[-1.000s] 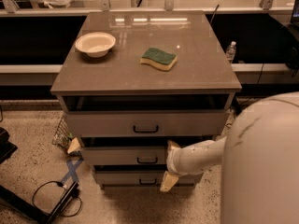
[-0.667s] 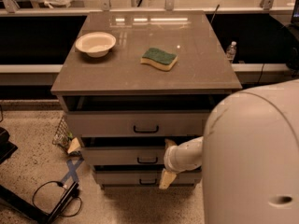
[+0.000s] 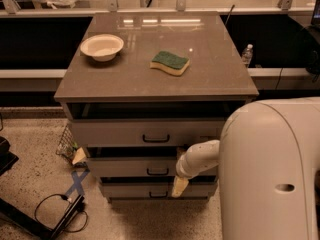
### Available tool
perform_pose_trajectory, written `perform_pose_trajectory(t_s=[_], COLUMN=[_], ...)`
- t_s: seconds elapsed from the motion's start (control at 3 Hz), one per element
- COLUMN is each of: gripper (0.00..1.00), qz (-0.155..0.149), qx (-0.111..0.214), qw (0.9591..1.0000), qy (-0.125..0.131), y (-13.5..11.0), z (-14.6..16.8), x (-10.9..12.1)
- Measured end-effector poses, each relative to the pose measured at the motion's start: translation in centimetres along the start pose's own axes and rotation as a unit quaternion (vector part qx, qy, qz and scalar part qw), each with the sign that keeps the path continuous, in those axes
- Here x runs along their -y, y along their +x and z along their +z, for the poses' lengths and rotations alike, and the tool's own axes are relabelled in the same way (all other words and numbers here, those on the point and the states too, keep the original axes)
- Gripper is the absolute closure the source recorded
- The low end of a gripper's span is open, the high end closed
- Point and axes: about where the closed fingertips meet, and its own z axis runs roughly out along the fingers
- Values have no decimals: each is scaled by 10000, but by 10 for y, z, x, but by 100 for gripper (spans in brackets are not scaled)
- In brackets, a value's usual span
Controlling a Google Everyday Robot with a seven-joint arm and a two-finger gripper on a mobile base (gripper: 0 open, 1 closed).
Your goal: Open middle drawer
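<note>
At 4 o'clock from the handle (image 3: 157, 171) of the middle drawer (image 3: 120, 168), your claw (image 3: 179, 186) hangs, seemingly touching; it is almost fully open.

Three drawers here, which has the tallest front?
The top drawer, directly under the countertop; the middle drawer and bottom drawer are shallower. The gripper sits low before those two, right of centre.

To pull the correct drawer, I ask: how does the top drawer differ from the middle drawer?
The top drawer has a taller front than the middle drawer. The gripper hangs just right of the middle drawer's handle; nothing is at the top drawer's handle. Both are light grey with a small black bar handle at centre.
</note>
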Motion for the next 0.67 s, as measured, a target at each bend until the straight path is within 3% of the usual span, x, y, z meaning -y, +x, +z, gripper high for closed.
perform_pose_trajectory(t_s=[0.33,0.67], gripper=[18,49], qz=[87,227], qx=[85,102], qw=[9999,9996], qy=[-78,-114], y=[8,20], z=[14,15], x=[10,14])
